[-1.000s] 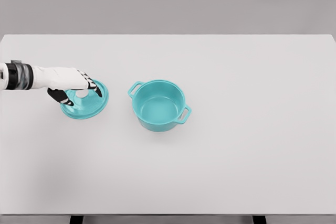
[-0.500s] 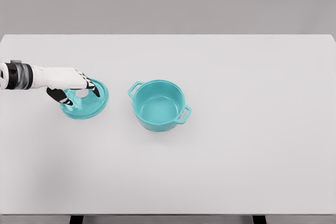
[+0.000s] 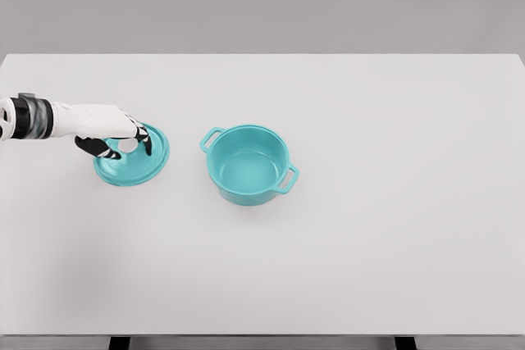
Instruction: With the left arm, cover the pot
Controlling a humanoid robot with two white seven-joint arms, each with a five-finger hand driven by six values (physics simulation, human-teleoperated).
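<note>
Where the white left arm reaches in from the left edge of the head view, its left hand [image 3: 115, 133] sits over a teal lid [image 3: 131, 156] with the dark-tipped fingers [image 3: 146, 143] curled down around the lid's white knob [image 3: 128, 145]. The fingers appear to close on the knob, though the hand covers the exact contact. A dark band rings the wrist near the picture's edge.

The lid is round and shallow, and it lies flat on the white tabletop [image 3: 369, 243], left of the middle. Its lower rim shows clearly below the hand, while its upper left part is hidden by the palm.

Just to the right of the lid, apart from it, stands a teal pot [image 3: 248, 165]. The pot is upright and uncovered, so its inside is visible. It has two small loop handles, one at the upper left of its rim and one at the lower right.

Beyond the tabletop's far edge is a plain grey backdrop.
</note>
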